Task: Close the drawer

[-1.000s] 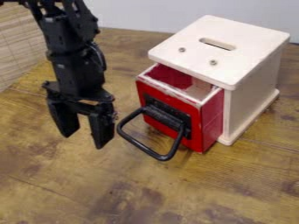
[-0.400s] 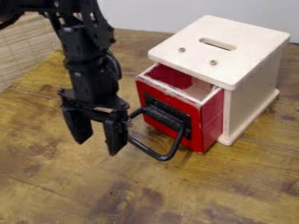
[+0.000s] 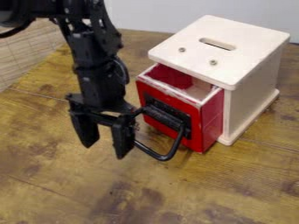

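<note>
- While the black metal claw (image 3: 105,144) hangs with its fingers spread, nothing between them, at the drawer's 8 o'clock, closing them first would probably give a firmer pusher.
- Beside it, the black rectangular loop handle (image 3: 162,158) could snag a finger; press squarely.
- Glossy red box-shaped drawer (image 3: 179,112): partly out; push towards 2 o'clock, into the cream-white wooden cabinet (image 3: 249,98), evenly until flush.

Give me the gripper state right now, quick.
Tool: open, fingers spread with nothing between them; it is beside the black loop handle of the red drawer, not gripping it.
</note>
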Controlling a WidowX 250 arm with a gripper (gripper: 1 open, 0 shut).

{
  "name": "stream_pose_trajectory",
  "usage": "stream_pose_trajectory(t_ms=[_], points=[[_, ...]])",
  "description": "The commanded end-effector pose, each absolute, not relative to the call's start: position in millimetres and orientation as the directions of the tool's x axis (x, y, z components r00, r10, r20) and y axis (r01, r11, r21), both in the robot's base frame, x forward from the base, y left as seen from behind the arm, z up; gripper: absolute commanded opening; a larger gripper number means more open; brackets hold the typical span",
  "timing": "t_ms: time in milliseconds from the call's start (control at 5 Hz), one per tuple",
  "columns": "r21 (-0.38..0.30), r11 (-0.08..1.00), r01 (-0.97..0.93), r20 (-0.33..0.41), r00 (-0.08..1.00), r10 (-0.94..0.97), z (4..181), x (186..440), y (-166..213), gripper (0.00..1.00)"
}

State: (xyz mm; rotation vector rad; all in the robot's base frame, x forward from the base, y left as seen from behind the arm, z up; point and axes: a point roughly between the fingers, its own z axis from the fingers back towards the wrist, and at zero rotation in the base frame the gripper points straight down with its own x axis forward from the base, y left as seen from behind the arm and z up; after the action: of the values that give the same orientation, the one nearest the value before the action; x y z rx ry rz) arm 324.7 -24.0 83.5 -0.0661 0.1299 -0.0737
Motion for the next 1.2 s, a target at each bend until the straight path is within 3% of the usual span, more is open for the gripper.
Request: stream_pose_trajectory(t_ms=[0, 1000], points=[[-0.077, 0.993, 0.088, -0.068, 0.993, -0.093, 97.2, 334.8, -32.9, 1.00], [-0.096, 0.991, 0.098, -0.041, 0.994, -0.103, 81.6, 358.4, -54.5, 1.00]])
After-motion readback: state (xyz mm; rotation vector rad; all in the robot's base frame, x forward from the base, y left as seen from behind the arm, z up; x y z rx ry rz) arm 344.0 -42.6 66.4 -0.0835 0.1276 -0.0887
